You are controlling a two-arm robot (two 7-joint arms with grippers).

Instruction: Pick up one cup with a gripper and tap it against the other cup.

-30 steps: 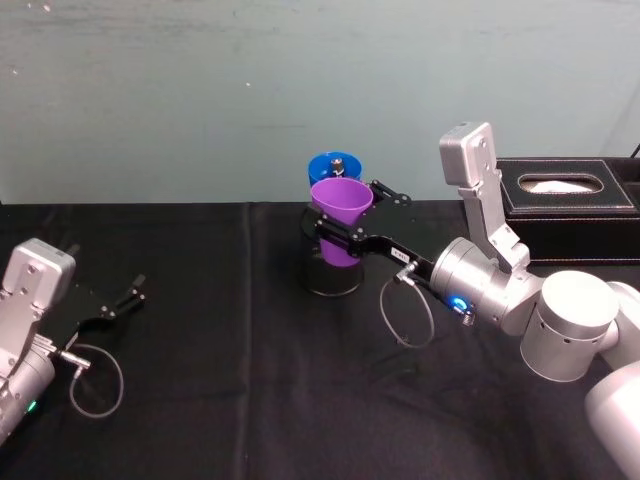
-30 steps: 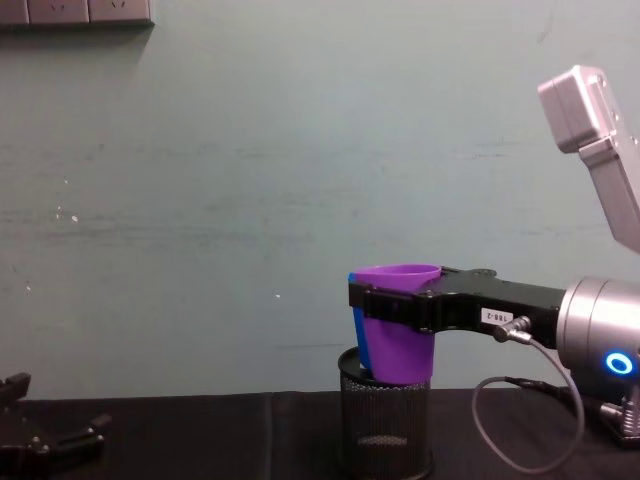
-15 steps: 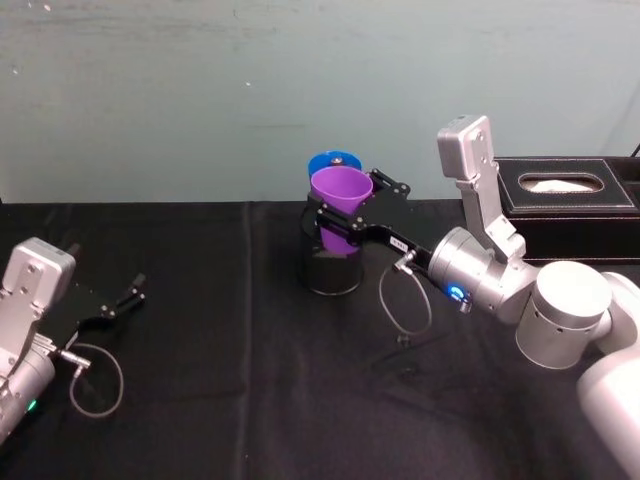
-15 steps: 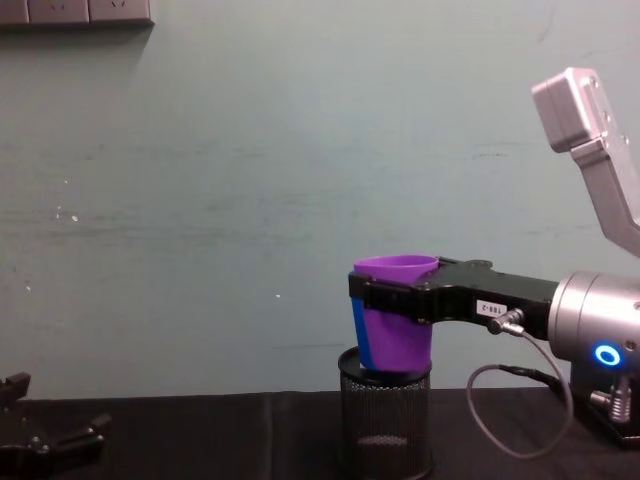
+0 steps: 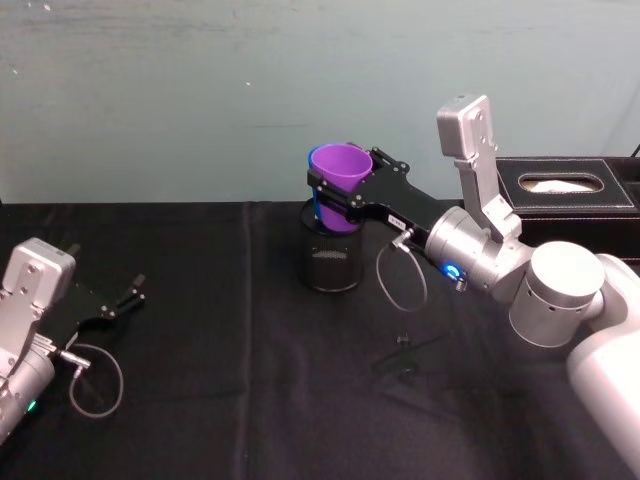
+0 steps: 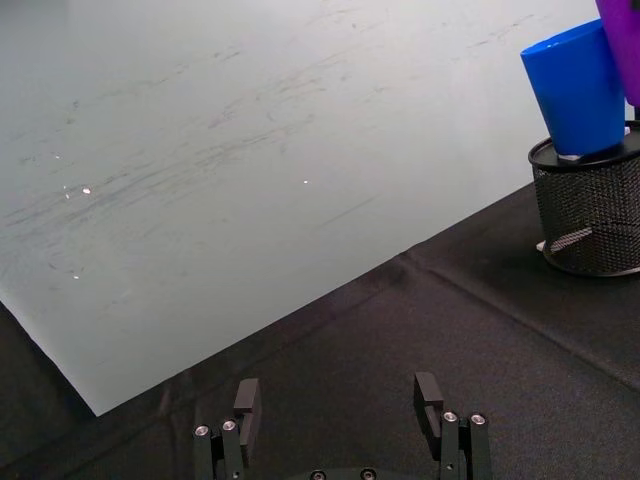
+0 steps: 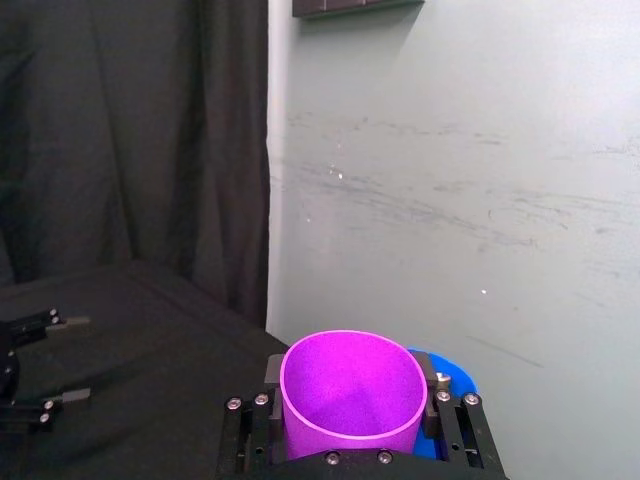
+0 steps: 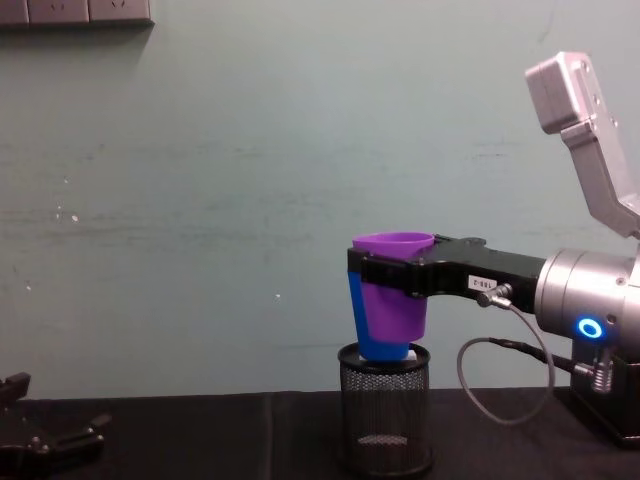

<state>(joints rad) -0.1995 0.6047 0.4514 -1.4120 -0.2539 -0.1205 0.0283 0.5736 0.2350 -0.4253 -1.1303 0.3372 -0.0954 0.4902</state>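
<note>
Two cups near contact: right pincer (image 7: 350,370), pinching the purple cup (image 8: 392,300), should nudge it against the blue cup (image 6: 578,90) just beyond; left pincer (image 6: 338,392) idles spread, well apart.

Now higher: purple cup (image 8: 396,308), nearer blue cup (image 8: 376,350)

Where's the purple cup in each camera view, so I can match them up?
Head view: purple cup at upper centre.
Left wrist view: purple cup at the top right corner, cut by the edge.
Right wrist view: purple cup at bottom centre, its mouth open to the camera.
Chest view: purple cup right of centre, held by the right gripper.
Shared landmark: the blue cup, close beside it in every view.
The left gripper is parked at the left.
</note>
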